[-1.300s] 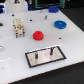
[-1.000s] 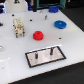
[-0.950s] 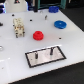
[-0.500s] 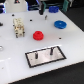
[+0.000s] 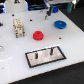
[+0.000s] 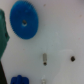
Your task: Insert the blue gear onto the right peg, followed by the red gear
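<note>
Small beige block [image 5: 18,27]: stands upright near the exterior view's left, well apart from both gears; irrelevant to the step; best left undisturbed.

Red gear [image 5: 37,35]: lies flat on the white table [image 5: 70,42], left of centre in the exterior view, near the beige block; untouched; to be taken second, so not to be nudged now.

Peg base [image 5: 45,55]: pale plate with a dark rim, lying toward the front of the table; two short pegs [image 5: 50,50] standing on it, both bare; target is the one toward the exterior view's right; too blurred to judge peg diameter against the hub hole.

Gripper [image 5: 48,13]: hangs at the back of the table, above and just left of the blue gear in the exterior view; holding nothing, as far as can be judged; jaw spread impossible to tell, the fingers being blurred there and only one showing in the wrist view.

Blue gear [image 5: 60,24]: lies flat at the exterior view's right rear, well apart from the peg base; in the wrist view [image 6: 24,25] seen from above, off-centre, dark hub hole plain.

Step in hand: approach to grasp the blue gear; task barely begun.

Doing it well: centre over the hub hole first; descend straight; close evenly across the rim or hub so the gear stays level; lift clear before crossing; align hole over the right peg, then lower without tilt.
</note>
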Robot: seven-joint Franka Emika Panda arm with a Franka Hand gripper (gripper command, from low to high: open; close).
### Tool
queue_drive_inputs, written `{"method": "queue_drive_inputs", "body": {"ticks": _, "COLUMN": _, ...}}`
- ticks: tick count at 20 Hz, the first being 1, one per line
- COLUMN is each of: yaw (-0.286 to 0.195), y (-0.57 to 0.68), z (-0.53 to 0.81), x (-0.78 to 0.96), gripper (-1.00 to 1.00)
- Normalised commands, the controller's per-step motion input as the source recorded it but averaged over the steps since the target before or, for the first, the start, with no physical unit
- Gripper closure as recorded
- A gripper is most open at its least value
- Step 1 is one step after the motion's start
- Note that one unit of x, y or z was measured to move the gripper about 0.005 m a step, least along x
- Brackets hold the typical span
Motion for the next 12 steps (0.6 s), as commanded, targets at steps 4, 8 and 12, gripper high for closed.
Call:
{"method": "queue_drive_inputs", "body": {"ticks": 4, "yaw": 0.0, "y": 0.46, "z": -0.37, "x": -0.42, "gripper": -1.0}}
{"method": "queue_drive_inputs", "body": {"ticks": 8, "yaw": 0.0, "y": 0.21, "z": -0.54, "x": -0.33, "gripper": -1.0}}
{"method": "queue_drive_inputs", "body": {"ticks": 12, "yaw": 0.0, "y": 0.06, "z": -0.57, "x": -0.29, "gripper": -1.0}}
